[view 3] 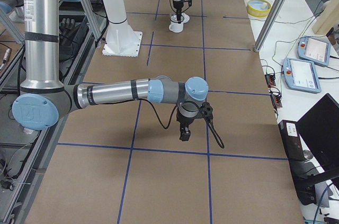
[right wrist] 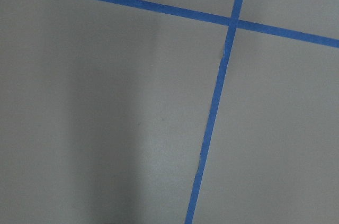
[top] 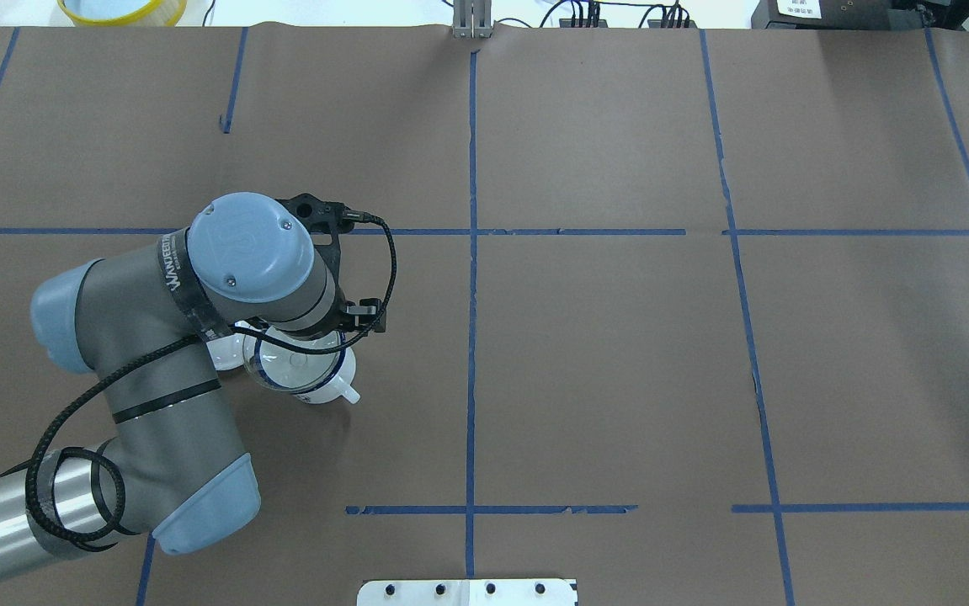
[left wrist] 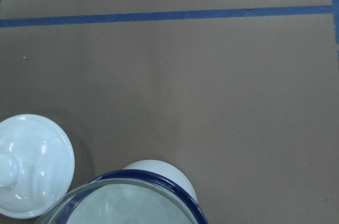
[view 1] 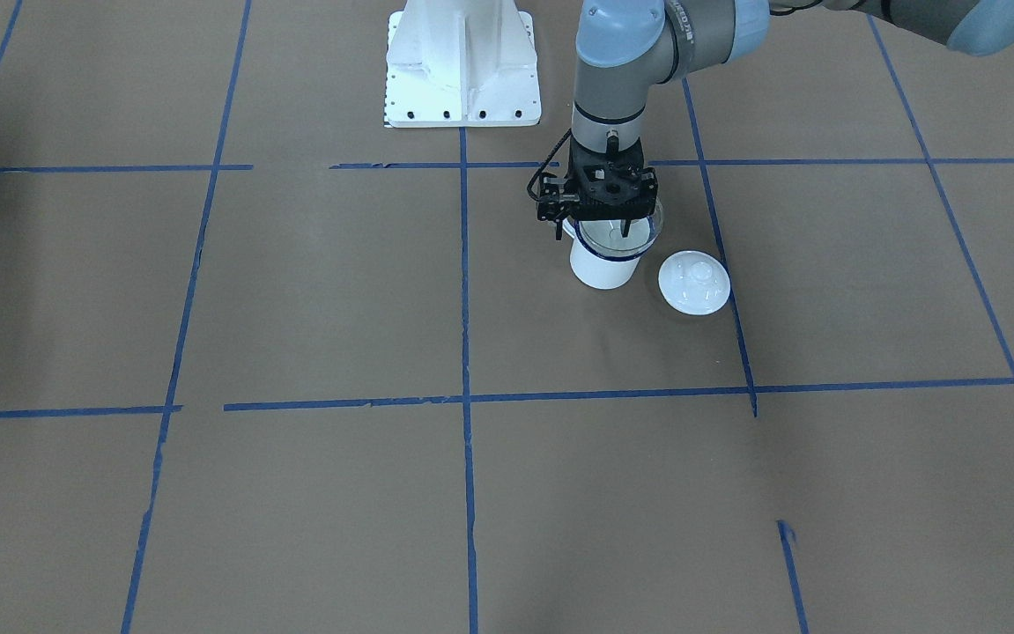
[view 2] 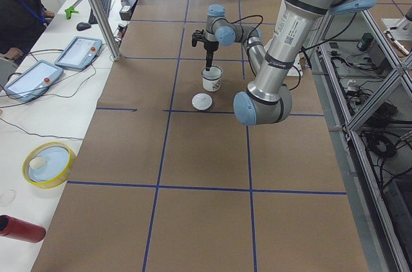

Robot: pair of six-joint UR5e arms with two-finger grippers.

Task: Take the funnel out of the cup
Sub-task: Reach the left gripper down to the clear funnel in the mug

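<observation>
The cup (view 1: 602, 271) is a white mug with a dark blue rim, standing on the brown table right of the centre line. The clear funnel (view 1: 617, 236) sits at its mouth, shifted a little off the blue rim. My left gripper (view 1: 612, 224) points straight down onto the funnel and is still open at its rim, though the fingertips are mostly hidden. The left wrist view shows the funnel's rim (left wrist: 127, 205) over the cup (left wrist: 159, 170). My right gripper (view 3: 184, 134) hangs over bare table far from the cup. I cannot tell whether it is open or shut.
A white domed lid (view 1: 693, 283) with a knob lies on the table right beside the cup. The robot's white base plate (view 1: 462, 66) stands behind. Blue tape lines divide the brown table. A yellow bowl (view 2: 48, 164) sits off the table's side.
</observation>
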